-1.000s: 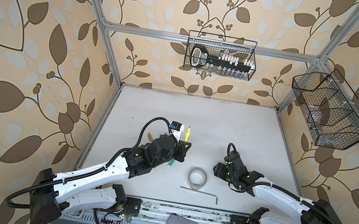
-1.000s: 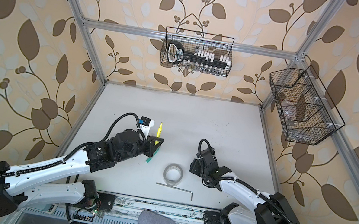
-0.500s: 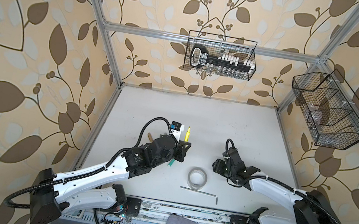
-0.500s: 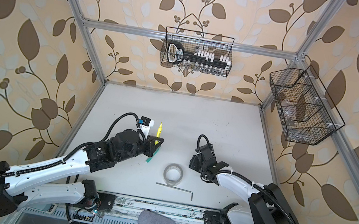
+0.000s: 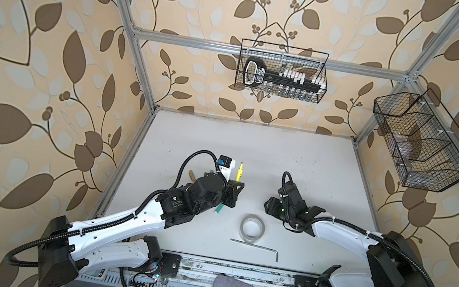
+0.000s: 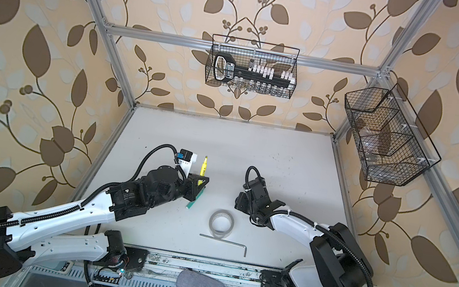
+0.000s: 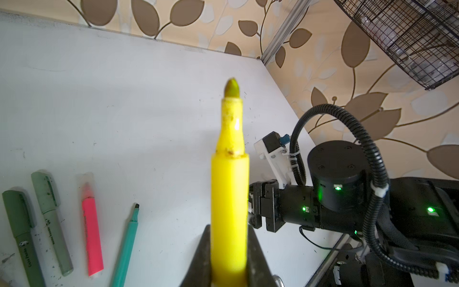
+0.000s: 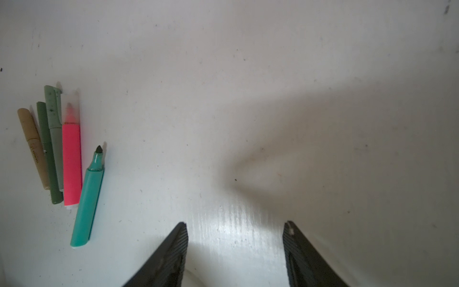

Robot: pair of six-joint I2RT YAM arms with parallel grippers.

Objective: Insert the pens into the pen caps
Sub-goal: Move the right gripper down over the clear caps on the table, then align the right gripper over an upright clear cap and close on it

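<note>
The yellow marker [image 7: 229,198] is clamped low on its barrel by the left gripper [image 7: 229,248], whose jaws are closed on it. It is held clear of the table [image 5: 251,154] with the bare felt tip pointed away from the wrist, a pose judged to offer the tip for a cap to be pushed on. The right gripper [image 8: 234,238] is seen with jaws parted and nothing between them, poised low over bare table. It is judged to be meant for bringing a cap, yet no loose cap can be found in any view.

The other pens are laid side by side near the left arm and partly hidden by it in both top views. The tan pen [image 8: 34,149], the dark green pen [image 8: 49,154] and the grey-green pen [image 8: 55,124] appear capped, and the pink marker [image 8: 72,159] is covered by a clear cap [image 8: 70,109]. The green marker [image 8: 87,203] is left just beside it, uncapped, its dark tip exposed.

A wire basket [image 5: 284,46] is hung on the back wall, and a black key-shaped holder [image 5: 263,76] with a row of small white pieces is lodged in it. A second basket [image 5: 435,177], divided into compartments, is fixed to the right wall; faint glassy shapes are glimpsed through its mesh, too unclear to be named or assigned to a compartment
</note>
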